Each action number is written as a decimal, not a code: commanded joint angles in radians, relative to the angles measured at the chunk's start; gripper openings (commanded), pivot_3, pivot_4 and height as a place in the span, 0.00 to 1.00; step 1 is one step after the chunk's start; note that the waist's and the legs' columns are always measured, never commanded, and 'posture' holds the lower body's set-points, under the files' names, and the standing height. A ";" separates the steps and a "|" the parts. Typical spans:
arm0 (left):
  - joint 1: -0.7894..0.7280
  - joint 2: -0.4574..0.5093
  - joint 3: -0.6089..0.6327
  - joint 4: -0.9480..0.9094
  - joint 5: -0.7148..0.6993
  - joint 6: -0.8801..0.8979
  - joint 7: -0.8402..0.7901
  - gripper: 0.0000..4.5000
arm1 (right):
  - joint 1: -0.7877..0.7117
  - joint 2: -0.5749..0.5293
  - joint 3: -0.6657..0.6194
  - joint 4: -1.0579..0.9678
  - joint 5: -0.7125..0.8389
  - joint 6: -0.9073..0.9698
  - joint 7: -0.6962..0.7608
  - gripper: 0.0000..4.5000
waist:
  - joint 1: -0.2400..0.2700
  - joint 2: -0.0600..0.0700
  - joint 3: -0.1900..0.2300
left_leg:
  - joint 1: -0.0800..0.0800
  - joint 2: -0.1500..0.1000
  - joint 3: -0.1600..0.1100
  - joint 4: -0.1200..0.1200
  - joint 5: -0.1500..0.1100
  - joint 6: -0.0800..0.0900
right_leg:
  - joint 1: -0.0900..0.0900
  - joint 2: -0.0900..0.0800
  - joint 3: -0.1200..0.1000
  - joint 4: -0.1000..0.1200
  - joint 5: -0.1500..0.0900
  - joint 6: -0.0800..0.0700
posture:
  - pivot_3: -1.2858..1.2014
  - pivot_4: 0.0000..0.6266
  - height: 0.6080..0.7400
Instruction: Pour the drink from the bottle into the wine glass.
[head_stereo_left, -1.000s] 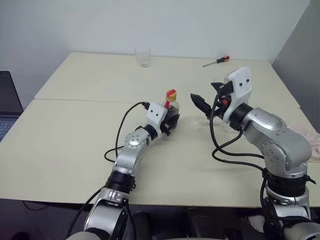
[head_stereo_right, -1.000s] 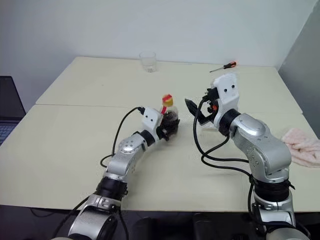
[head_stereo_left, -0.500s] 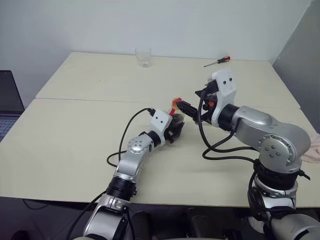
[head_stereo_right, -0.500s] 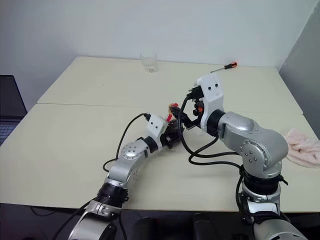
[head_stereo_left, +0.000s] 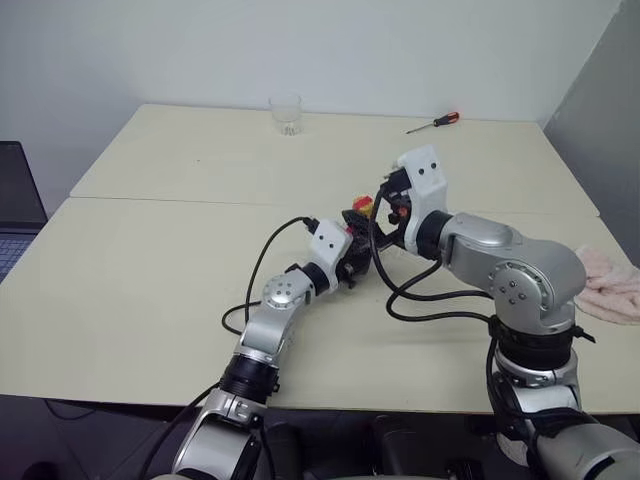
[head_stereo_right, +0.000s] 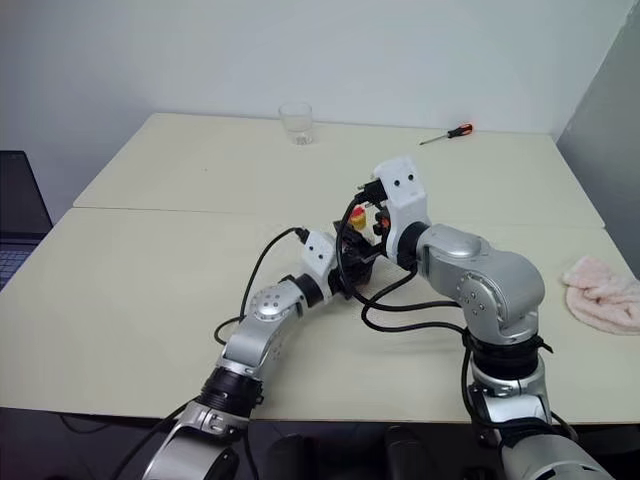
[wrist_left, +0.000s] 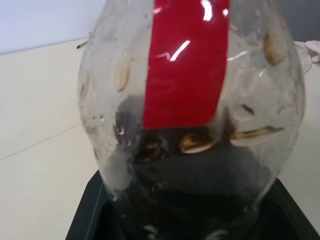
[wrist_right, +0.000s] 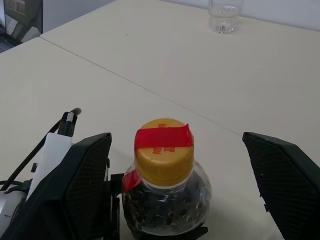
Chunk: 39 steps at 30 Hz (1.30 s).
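My left gripper (head_stereo_left: 350, 266) is shut on the bulbous base of the small clear bottle (wrist_right: 164, 197), holding it upright just above the table near the middle. The bottle has a yellow cap (wrist_right: 163, 150) with a red strip over it. The dark drink (wrist_left: 200, 180) fills its lower part. My right gripper (wrist_right: 176, 140) is open and comes from the right, with one black finger (wrist_right: 82, 185) on each side of the cap and a gap on both sides. The wine glass is only partly in view.
A short clear tumbler (head_stereo_left: 286, 113) stands at the far edge of the table (head_stereo_left: 150, 290). A red-handled screwdriver (head_stereo_left: 433, 123) lies at the back right, a pink cloth (head_stereo_left: 610, 290) at the right edge. A dark laptop (head_stereo_left: 18, 200) sits off the table's left side.
My right gripper has swung left from beside the bottle to straddle its cap. The left gripper has edged slightly to the right with the bottle.
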 joint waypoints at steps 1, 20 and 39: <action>-0.011 -0.004 -0.003 -0.044 0.004 -0.033 0.003 0.40 | -0.036 0.006 -0.021 -0.019 -0.002 -0.023 0.004 0.79 | 0.000 0.000 0.000 | 0.000 0.000 0.000 0.000 0.000 0.000 | 0.000 0.000 0.000 0.000 0.000 0.000 | 0.52 0.24 1.00; -0.018 -0.004 0.005 -0.040 0.010 -0.037 0.011 0.38 | -0.012 0.038 -0.012 -0.020 0.002 -0.004 0.004 0.59 | 0.000 0.000 0.000 | -0.001 0.000 -0.002 0.000 0.000 0.000 | 0.000 0.000 -0.001 0.000 0.000 0.000 | 0.52 0.24 1.00; -0.028 -0.008 0.010 -0.029 0.008 -0.044 0.020 0.25 | 0.004 -0.009 0.005 0.033 -0.019 -0.094 0.061 0.27 | 0.000 0.000 0.000 | -0.001 0.000 -0.002 0.000 0.000 0.000 | 0.000 0.000 -0.001 -0.001 0.000 0.000 | 0.52 0.24 1.00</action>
